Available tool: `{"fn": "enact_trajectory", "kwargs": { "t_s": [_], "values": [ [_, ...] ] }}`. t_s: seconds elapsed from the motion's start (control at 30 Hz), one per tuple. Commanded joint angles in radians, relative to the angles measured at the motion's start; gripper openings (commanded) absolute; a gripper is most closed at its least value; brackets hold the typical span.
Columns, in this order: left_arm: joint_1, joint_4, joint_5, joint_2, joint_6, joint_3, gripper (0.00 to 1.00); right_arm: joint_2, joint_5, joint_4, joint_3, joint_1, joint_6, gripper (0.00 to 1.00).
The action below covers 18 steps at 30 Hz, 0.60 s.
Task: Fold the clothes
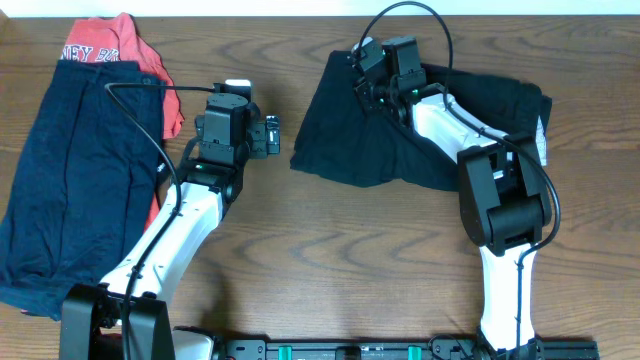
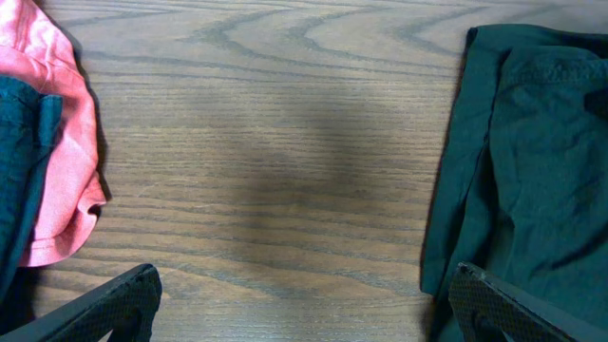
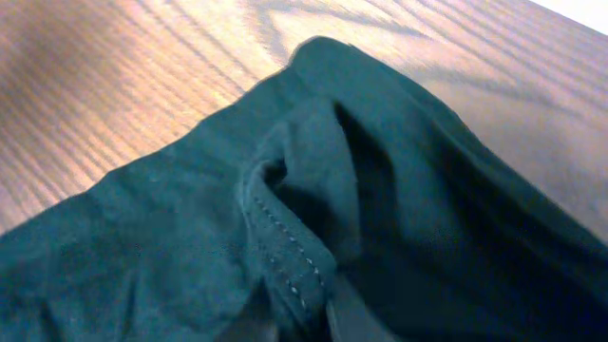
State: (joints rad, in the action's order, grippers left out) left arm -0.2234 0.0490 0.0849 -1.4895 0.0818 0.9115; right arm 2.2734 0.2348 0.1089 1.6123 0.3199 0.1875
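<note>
1. Overhead: a brown wood-grain tabletop (image 1: 330, 240) carries three pieces of clothing.
   - At the left edge a long navy garment (image 1: 70, 170) lies flat. It partly covers a red T-shirt (image 1: 120, 45) with white lettering, which shows above it and along its right side.
   - At the centre-right a crumpled dark garment (image 1: 350, 140) lies spread out, well apart from the other two.
   - The left end effector (image 1: 268, 137) hangs over bare wood between the piles.
   - The right end effector (image 1: 365, 80) is at the dark garment's upper-left corner.

2. Left wrist: bare tabletop (image 2: 275, 142) fills the middle.
   - The red T-shirt (image 2: 57, 123) and a strip of the navy garment (image 2: 14, 161) are at the left.
   - The dark garment (image 2: 541, 161) is at the right.
   - The left end effector (image 2: 299, 306) is spread wide with nothing between its black fingertips (image 2: 114, 304), which sit in the two bottom corners.

3. Right wrist: the dark garment (image 3: 161, 256) fills most of the frame and looks deep teal here.
   - It is bunched into a fold, with a stitched hem (image 3: 285, 256) running toward the bottom edge.
   - Tabletop (image 3: 114, 85) shows behind it.
   - The right end effector is pinching the cloth.
</note>
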Motion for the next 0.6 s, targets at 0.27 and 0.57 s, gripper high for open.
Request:
{"fn": "enact_trajectory", "kwargs": {
  "t_s": [0.27, 0.57],
  "values": [
    [0.005, 0.003, 0.001, 0.006, 0.012, 0.014, 0.98, -0.026, 0.016, 0.098, 0.211, 0.008, -0.019, 0.04],
    [0.004, 0.011, 0.001, 0.006, 0.013, 0.014, 0.98, 0.04, -0.048, -0.005, 0.221, 0.003, -0.019, 0.99]
  ]
}}
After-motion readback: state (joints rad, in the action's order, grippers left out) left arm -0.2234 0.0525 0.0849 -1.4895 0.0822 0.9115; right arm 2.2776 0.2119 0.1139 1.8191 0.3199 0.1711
